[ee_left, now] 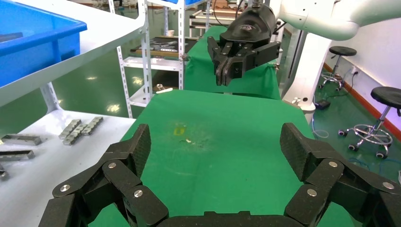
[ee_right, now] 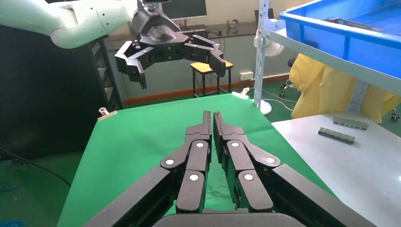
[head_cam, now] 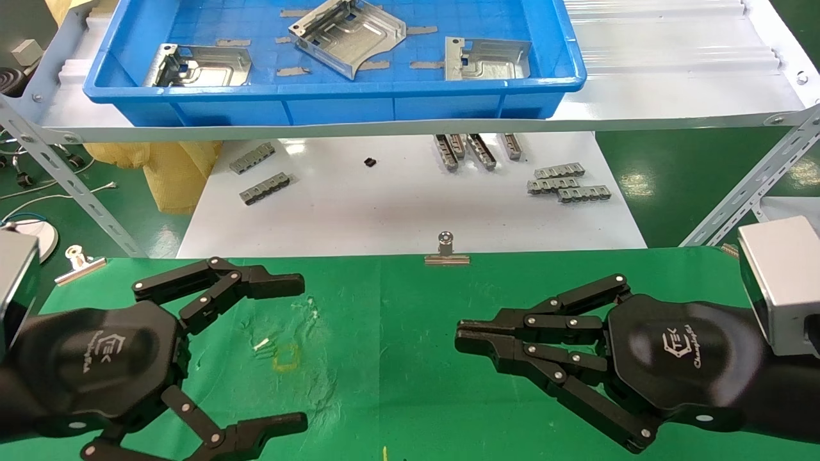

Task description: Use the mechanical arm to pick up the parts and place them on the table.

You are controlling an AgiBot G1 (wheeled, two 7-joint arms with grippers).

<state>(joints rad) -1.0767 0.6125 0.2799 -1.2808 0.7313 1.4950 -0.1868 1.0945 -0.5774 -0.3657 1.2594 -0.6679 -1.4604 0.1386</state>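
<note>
Three silver stamped parts lie in the blue bin (head_cam: pixel 333 96) on the shelf: one at the left (head_cam: pixel 202 66), one in the middle (head_cam: pixel 347 35), one at the right (head_cam: pixel 488 59). My left gripper (head_cam: pixel 298 349) hovers wide open and empty over the left of the green table (head_cam: pixel 397 358); its own view shows both fingers (ee_left: pixel 137 151) spread over bare green cloth (ee_left: pixel 222 156). My right gripper (head_cam: pixel 462 338) is nearly shut and empty over the table's right side, and in its own view (ee_right: pixel 212 116) the jaws stand a narrow gap apart.
A glossy white tabletop (head_cam: pixel 410 205) behind the green cloth holds several small grey ribbed strips (head_cam: pixel 567 182). A binder clip (head_cam: pixel 446 251) sits at the cloth's far edge, another (head_cam: pixel 78 262) at the left. A faint yellow square mark (head_cam: pixel 286 356) is on the cloth. The shelf frame (head_cam: pixel 749 186) slants at right.
</note>
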